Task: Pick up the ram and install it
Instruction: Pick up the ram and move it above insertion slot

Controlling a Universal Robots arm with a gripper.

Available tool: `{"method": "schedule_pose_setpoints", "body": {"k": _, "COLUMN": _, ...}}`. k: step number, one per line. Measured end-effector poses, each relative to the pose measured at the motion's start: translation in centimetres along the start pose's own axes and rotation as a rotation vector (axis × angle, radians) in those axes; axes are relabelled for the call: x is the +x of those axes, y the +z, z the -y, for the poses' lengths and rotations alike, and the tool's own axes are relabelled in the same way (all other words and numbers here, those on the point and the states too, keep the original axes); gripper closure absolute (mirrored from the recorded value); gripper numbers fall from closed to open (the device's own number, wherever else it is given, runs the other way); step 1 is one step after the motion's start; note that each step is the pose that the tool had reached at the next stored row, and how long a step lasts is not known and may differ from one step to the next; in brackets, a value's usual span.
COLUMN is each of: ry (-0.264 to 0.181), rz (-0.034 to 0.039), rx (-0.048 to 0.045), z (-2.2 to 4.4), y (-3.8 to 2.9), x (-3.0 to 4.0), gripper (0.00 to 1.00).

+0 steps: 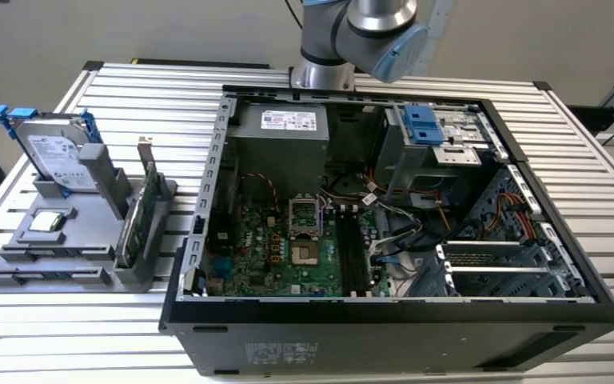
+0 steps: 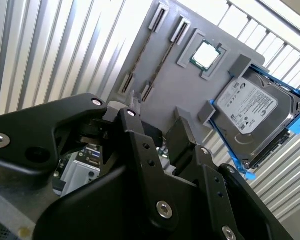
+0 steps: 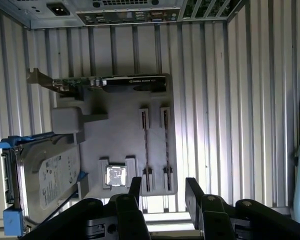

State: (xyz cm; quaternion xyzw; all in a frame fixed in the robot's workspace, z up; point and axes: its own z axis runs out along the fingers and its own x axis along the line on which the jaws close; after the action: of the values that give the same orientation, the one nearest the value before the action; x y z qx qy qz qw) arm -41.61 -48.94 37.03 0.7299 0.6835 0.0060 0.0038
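Two thin dark ram sticks (image 3: 145, 145) (image 3: 166, 145) stand on edge in holders on the grey tray (image 3: 125, 130). In the second wrist view they show as dark lines (image 2: 142, 57) (image 2: 163, 60). My gripper (image 3: 163, 190) hangs well above the tray's end, open, with nothing between its black fingers (image 3: 135, 187). It appears the same way in the second wrist view (image 2: 157, 117). In the exterior view the tray (image 1: 83, 224) sits on the left and the arm (image 1: 371, 28) rises at the top.
On the tray also stand a silver hard drive with blue rails (image 1: 57, 152) (image 3: 45, 175), a green expansion card (image 1: 141, 200) (image 3: 115, 82) and a processor chip (image 3: 115, 176). The open computer case (image 1: 392, 308) lies beside it, its motherboard (image 1: 275, 240) with black memory slots (image 1: 350, 248) exposed. A slatted metal table (image 1: 563, 160) lies beneath.
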Motion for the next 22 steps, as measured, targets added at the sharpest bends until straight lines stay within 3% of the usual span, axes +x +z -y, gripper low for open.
{"method": "schedule_pose_setpoints", "body": {"k": 22, "ry": 0.000, "rz": 0.0001, "rx": -0.0001, "z": 0.01, "y": 0.75, "x": -0.01, "gripper": 0.00}}
